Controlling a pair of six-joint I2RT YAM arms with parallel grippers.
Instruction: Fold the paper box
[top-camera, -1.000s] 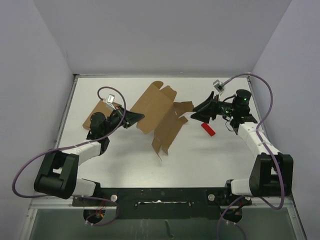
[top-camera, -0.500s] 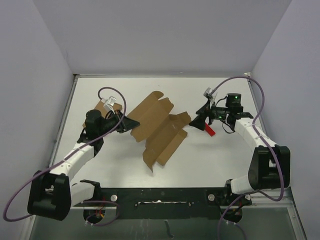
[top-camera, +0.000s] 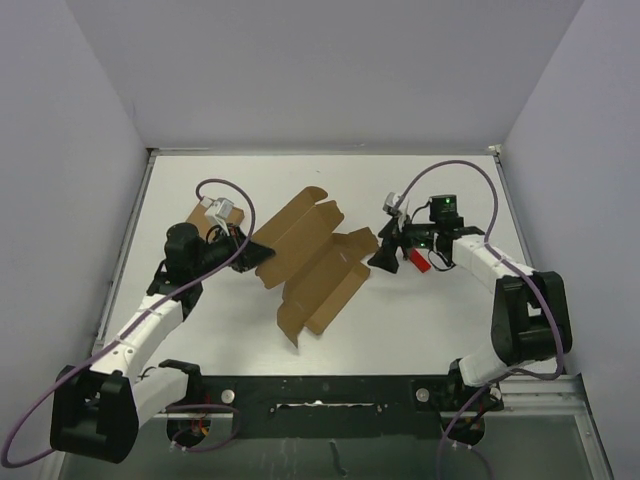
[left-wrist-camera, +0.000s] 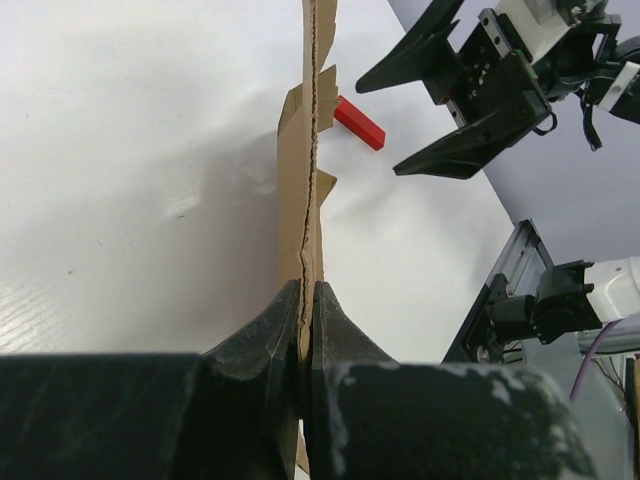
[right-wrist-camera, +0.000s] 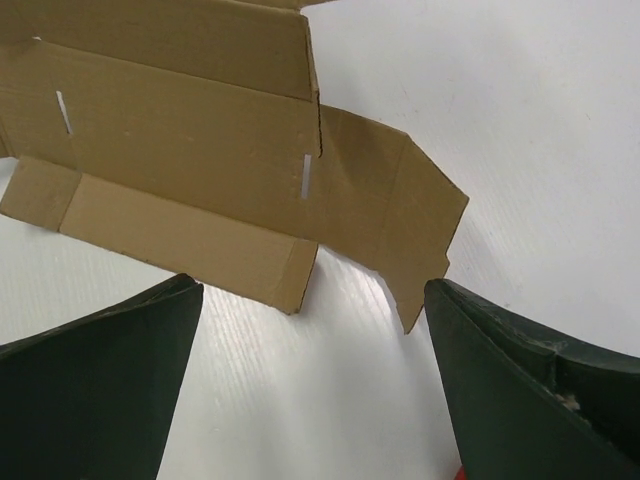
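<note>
One paper box (top-camera: 315, 255), likely light and floppy: left hand (left-wrist-camera: 306, 295) clamps its edge; right hand (top-camera: 383, 258), wide and empty, faces its flap.

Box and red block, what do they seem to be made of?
The box looks like thin brown cardboard, matte: creased fold lines, cut slits and a rough fibrous edge in the left wrist view. The block is uniform red with crisp corners, probably plastic or painted wood; the look leaves that open.

Unfolded brown paper box (top-camera: 312, 262) mid-table
</note>
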